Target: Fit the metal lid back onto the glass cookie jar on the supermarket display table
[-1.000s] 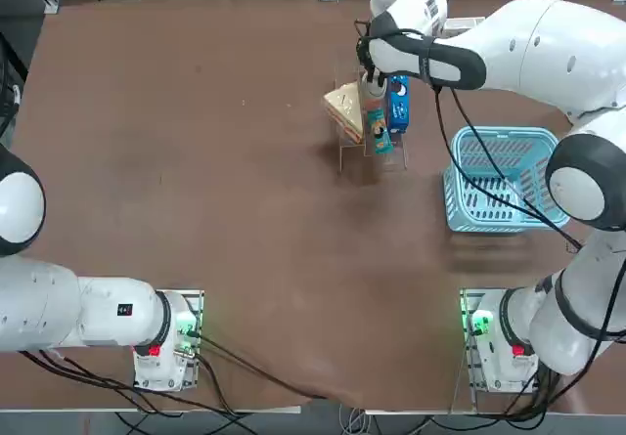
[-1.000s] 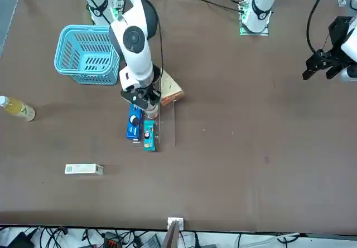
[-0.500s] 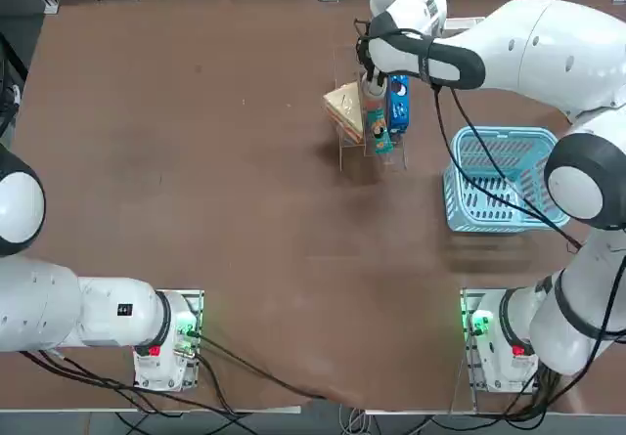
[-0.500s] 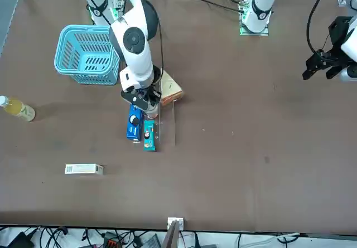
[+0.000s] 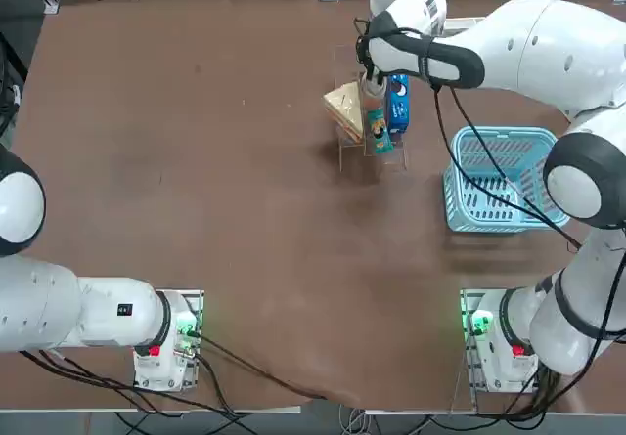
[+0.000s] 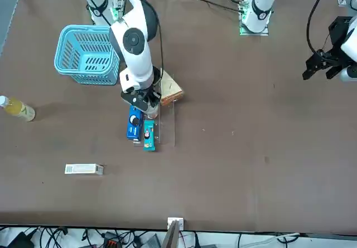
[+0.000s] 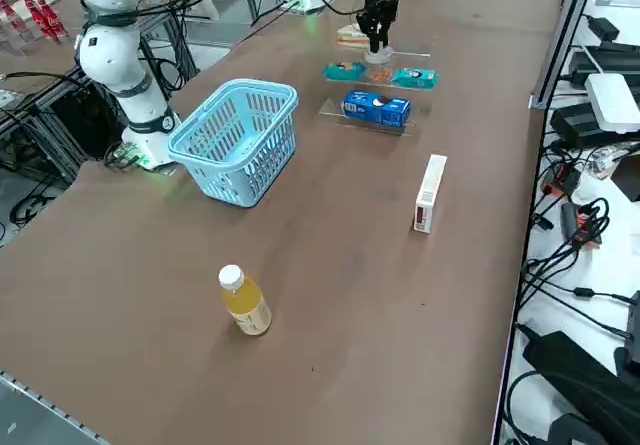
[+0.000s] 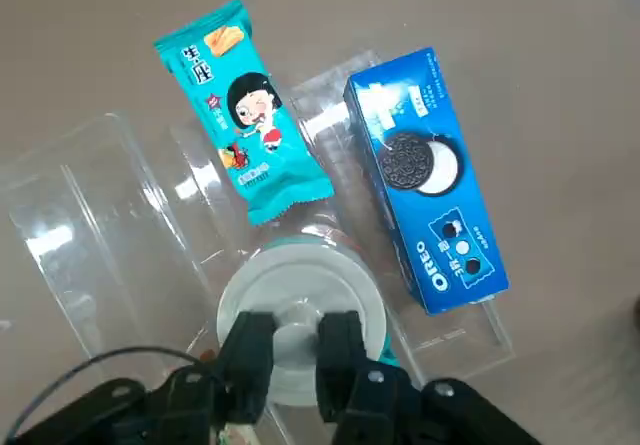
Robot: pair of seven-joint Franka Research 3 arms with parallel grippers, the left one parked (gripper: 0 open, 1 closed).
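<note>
The metal lid (image 8: 300,310) sits flat on the mouth of the glass cookie jar (image 6: 152,112), and your right gripper (image 8: 296,343) is directly over it with both fingers (image 8: 247,350) pinching the small knob at the lid's centre. The jar stands on a clear plastic display stand (image 8: 110,215) in the far right part of the counter (image 5: 215,181), toward the edge opposite the arm bases.

You find a teal snack packet (image 8: 243,110) lying just beside the jar on the stand, and a blue Oreo box (image 8: 425,175) next to the packet on its other side. A tan wedge-shaped sandwich pack (image 5: 343,109) rests at the stand's left side, close to the jar.

A light blue basket (image 5: 502,179) sits near the counter's right edge, closer to the arm bases than the stand. Well apart from these, beyond the stand toward the far edge, you have a small white box (image 7: 430,193), and off to the side past the basket, a yellowish bottle (image 7: 244,302), both apart from everything else.
</note>
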